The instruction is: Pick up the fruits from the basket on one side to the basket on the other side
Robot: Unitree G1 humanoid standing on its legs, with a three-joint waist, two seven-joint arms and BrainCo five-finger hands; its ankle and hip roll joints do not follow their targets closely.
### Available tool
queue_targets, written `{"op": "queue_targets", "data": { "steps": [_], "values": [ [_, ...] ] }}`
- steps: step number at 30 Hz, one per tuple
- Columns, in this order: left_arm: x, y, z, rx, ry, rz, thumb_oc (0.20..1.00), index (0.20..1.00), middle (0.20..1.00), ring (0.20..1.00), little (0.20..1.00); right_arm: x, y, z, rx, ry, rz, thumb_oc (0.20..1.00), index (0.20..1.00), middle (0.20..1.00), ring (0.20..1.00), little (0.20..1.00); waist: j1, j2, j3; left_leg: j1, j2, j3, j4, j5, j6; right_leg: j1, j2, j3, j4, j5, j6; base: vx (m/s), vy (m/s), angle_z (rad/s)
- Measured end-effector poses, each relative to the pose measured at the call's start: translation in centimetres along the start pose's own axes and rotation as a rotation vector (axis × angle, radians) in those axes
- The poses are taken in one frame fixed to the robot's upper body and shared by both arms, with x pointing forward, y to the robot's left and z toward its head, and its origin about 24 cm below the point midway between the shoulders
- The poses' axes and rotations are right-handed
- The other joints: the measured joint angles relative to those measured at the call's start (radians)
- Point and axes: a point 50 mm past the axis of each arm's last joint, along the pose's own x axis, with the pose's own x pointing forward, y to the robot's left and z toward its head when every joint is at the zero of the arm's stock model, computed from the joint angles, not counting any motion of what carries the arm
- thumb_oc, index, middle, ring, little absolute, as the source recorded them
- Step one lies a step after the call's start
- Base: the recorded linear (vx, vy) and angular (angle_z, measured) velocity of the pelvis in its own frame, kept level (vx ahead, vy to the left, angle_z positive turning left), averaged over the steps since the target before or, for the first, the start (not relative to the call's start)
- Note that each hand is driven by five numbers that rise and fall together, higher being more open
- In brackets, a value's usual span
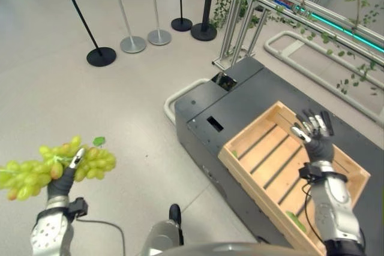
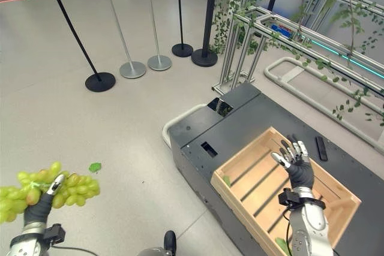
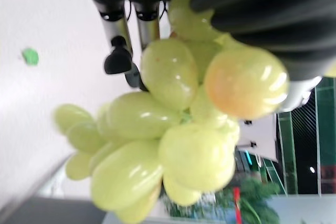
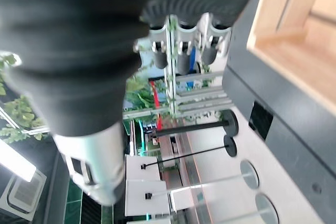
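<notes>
The left robot hand (image 1: 62,179) grips a bunch of green grapes (image 1: 54,166), fingers curled round it, held in the air above the floor (image 1: 90,100) at the near left. The right robot hand (image 1: 314,131) hovers with fingers straight and spread over the wooden crate (image 1: 240,148), which sits on the dark grey desk (image 1: 204,118) at right.

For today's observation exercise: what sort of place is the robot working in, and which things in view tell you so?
Probably an indoor exhibition or demo hall: barrier posts stand on a smooth pale floor, a metal frame carries artificial vines, and a wooden crate sits on a grey platform.
</notes>
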Motion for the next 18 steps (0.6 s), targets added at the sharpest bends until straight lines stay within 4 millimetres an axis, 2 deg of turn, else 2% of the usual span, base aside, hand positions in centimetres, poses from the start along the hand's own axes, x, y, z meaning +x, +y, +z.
{"op": "queue_targets", "data": {
  "steps": [1,3,4,5,6,7,8,9,10,11,12,13,14,15,16,17,18],
  "values": [
    [0.5,-0.1,0.6,-0.001,-0.037,0.014,0.200,0.200,0.200,0.200,0.200,0.9,1.1,0.2,0.009,-0.015,0.037,1.000,1.000,1.000,1.000,1.000,0.004,0.024,0.013,0.002,0.000,-0.041,-0.002,-0.020,0.016,-0.040,0.000,0.046,-0.053,0.000,0.012,0.12,0.215,-0.26],
    [1.0,-0.6,1.0,-0.017,-0.062,0.018,0.200,0.200,0.200,0.200,0.200,1.4,1.8,0.4,0.016,-0.026,0.056,1.000,1.000,1.000,1.000,1.000,-0.001,0.059,0.029,0.014,0.011,-0.080,-0.004,-0.022,0.017,-0.077,0.016,0.115,-0.122,0.009,0.021,0.15,0.207,0.06],
    [1.9,-1.5,1.9,-0.042,-0.105,0.003,0.200,0.200,0.200,0.200,0.200,1.2,1.5,0.3,0.011,-0.024,0.038,1.000,1.000,1.000,1.000,1.000,-0.014,0.091,0.025,0.015,0.011,-0.128,-0.014,-0.018,0.022,-0.100,0.045,0.212,-0.176,0.031,0.034,0.28,0.378,0.64],
    [2.1,-1.8,2.2,-0.050,-0.125,0.000,0.200,0.200,0.200,0.200,0.200,1.0,1.3,0.2,0.009,-0.019,0.027,1.000,1.000,1.000,1.000,1.000,-0.035,0.099,0.022,0.007,0.002,-0.167,-0.018,-0.012,0.024,-0.105,0.061,0.273,-0.194,0.029,0.041,0.34,0.437,1.44],
    [2.9,-2.6,3.6,-0.068,-0.193,-0.023,0.200,0.200,0.200,0.200,0.200,0.2,0.8,-0.2,0.001,0.002,0.010,1.000,1.000,1.000,1.000,1.000,-0.065,0.090,0.012,-0.007,-0.023,-0.206,-0.022,-0.007,0.024,-0.086,0.096,0.307,-0.199,0.005,0.069,0.24,0.242,1.34],
    [3.1,-2.7,4.2,-0.068,-0.222,-0.031,0.200,0.200,0.200,0.200,0.200,-0.1,0.7,-0.5,0.001,0.014,0.006,1.000,1.000,1.000,1.000,1.000,-0.064,0.069,0.009,-0.008,-0.022,-0.203,-0.024,-0.009,0.021,-0.080,0.101,0.318,-0.210,-0.004,0.080,0.39,0.338,1.37],
    [2.9,-2.4,4.5,-0.053,-0.238,-0.028,0.200,0.200,0.200,0.200,0.200,-0.5,0.5,-0.7,0.003,0.023,-0.002,1.000,1.000,1.000,1.000,1.000,-0.071,0.024,0.007,0.001,-0.072,-0.212,-0.028,-0.005,0.021,-0.077,0.129,0.311,-0.138,0.050,0.098,0.40,0.285,0.62],
    [2.7,-2.7,3.8,-0.063,-0.217,-0.022,0.200,0.200,0.200,0.200,0.200,-0.9,0.1,-0.6,-0.014,0.031,-0.006,1.000,1.000,1.000,1.000,1.000,-0.057,0.023,0.017,0.013,-0.115,-0.205,-0.003,0.007,0.019,-0.069,0.092,0.325,-0.079,0.018,0.108,0.56,0.322,0.80],
    [2.4,-3.9,2.7,-0.103,-0.171,-0.024,0.200,0.200,0.200,0.200,0.200,-1.2,-0.5,0.0,-0.050,0.020,0.000,1.000,1.000,1.000,1.000,1.000,-0.096,0.075,0.023,0.025,-0.117,-0.245,0.015,-0.023,0.037,-0.079,0.088,0.381,0.029,-0.008,0.109,0.43,0.113,2.14],
    [2.4,-6.2,2.0,-0.149,-0.128,-0.071,0.200,0.200,0.200,0.200,0.200,-2.2,-1.6,-0.4,-0.054,0.042,-0.049,1.000,1.000,1.000,1.000,1.000,-0.187,0.167,0.025,0.032,-0.088,-0.474,0.019,0.000,0.017,-0.121,0.284,0.603,0.175,-0.193,0.059,0.39,0.025,2.65],
    [2.4,-6.6,2.2,-0.145,-0.140,-0.094,0.200,0.200,0.200,0.200,0.200,-2.4,-1.6,-1.1,-0.049,0.069,-0.050,1.000,1.000,1.000,1.000,1.000,-0.199,0.163,0.024,0.042,-0.047,-0.485,-0.020,0.010,0.000,-0.171,0.381,0.688,0.162,-0.232,0.012,0.31,-0.080,2.47],
    [2.8,-6.3,3.4,-0.119,-0.193,-0.112,0.200,0.200,0.200,0.200,0.200,-1.7,-0.9,-1.5,-0.038,0.080,-0.027,1.000,1.000,1.000,1.000,1.000,-0.190,0.115,0.031,0.066,-0.055,-0.496,-0.059,0.017,-0.001,-0.258,0.468,0.723,0.155,-0.264,-0.021,0.27,-0.184,1.62],
    [3.0,-6.1,3.4,-0.100,-0.189,-0.119,0.200,0.200,0.200,0.200,0.200,-1.3,-1.1,-1.5,-0.032,0.074,-0.040,1.000,1.000,1.000,1.000,1.000,-0.197,0.073,0.034,0.068,-0.087,-0.573,-0.072,0.033,-0.001,-0.334,0.492,0.732,0.100,-0.261,-0.068,0.15,-0.160,1.51],
    [2.9,-6.0,3.2,-0.095,-0.178,-0.128,0.200,0.200,0.200,0.200,0.200,-1.1,-1.2,-1.2,-0.031,0.056,-0.047,1.000,1.000,1.000,1.000,1.000,-0.203,0.053,0.025,0.054,-0.096,-0.570,-0.081,0.028,-0.008,-0.370,0.481,0.735,0.058,-0.247,-0.083,0.16,-0.154,1.67],
    [2.7,-6.3,3.0,-0.096,-0.167,-0.139,0.200,0.200,0.200,0.200,0.200,-1.1,-1.5,-0.9,-0.030,0.040,-0.060,1.000,1.000,1.000,1.000,1.000,-0.201,0.045,0.022,0.054,-0.103,-0.567,-0.082,0.024,-0.012,-0.396,0.462,0.734,0.048,-0.219,-0.102,0.22,-0.212,1.54],
    [1.8,-6.7,2.6,-0.090,-0.147,-0.171,0.200,0.200,0.200,0.200,0.200,-0.9,-2.2,-0.5,-0.034,0.021,-0.093,1.000,1.000,1.000,1.000,1.000,-0.193,0.031,0.004,0.072,-0.102,-0.568,-0.099,0.000,-0.026,-0.395,0.436,0.698,0.037,-0.168,-0.116,0.22,-0.209,1.32],
    [1.2,-6.5,2.2,-0.084,-0.127,-0.176,0.200,0.200,0.200,0.200,0.200,-0.6,-2.3,-0.6,-0.033,0.024,-0.098,1.000,1.000,1.000,1.000,1.000,-0.187,0.027,-0.011,0.076,-0.098,-0.569,-0.107,-0.008,-0.036,-0.379,0.438,0.685,0.007,-0.168,-0.126,0.24,-0.336,1.67]
  ]
}}
